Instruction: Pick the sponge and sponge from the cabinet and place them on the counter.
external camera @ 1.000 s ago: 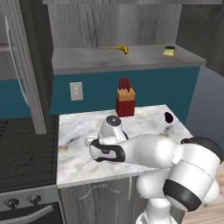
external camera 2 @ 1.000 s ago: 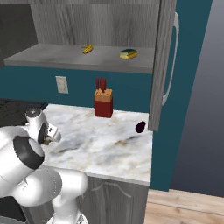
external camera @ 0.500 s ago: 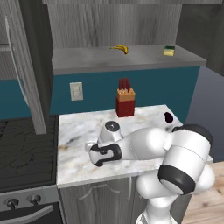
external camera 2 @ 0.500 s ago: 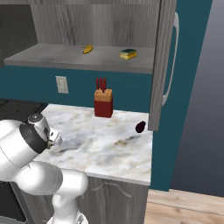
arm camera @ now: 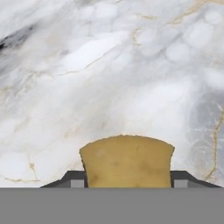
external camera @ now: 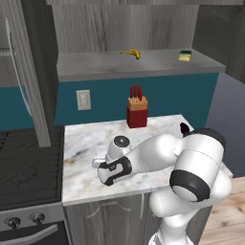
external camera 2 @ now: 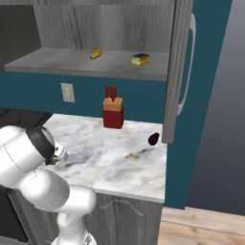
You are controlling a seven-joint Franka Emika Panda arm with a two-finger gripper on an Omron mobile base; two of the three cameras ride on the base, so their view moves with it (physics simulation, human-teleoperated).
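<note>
Since 1 second ago the arm's elbow has shifted slightly, the gripper (arm camera: 127,181) staying low, close to the marble. From the hand camera, the tan sponge (arm camera: 127,162) sits pinched between the 2 dark fingers (arm camera: 72,179), close above the veined slab; whether it touches the counter I cannot tell. From the left base camera the hand hangs near the counter's front left part, beside the stovetop (external camera: 26,162). In the cabinet (external camera: 124,28), the green-topped sponge (external camera: 185,55) lies on the grey shelf toward its right end, well apart from the banana (external camera: 131,53) nearer the middle. On the counter, a red knife block (external camera: 137,109) stands upright at the back by the teal wall, and a small dark object (external camera 2: 153,139) lies near the right edge.
</note>
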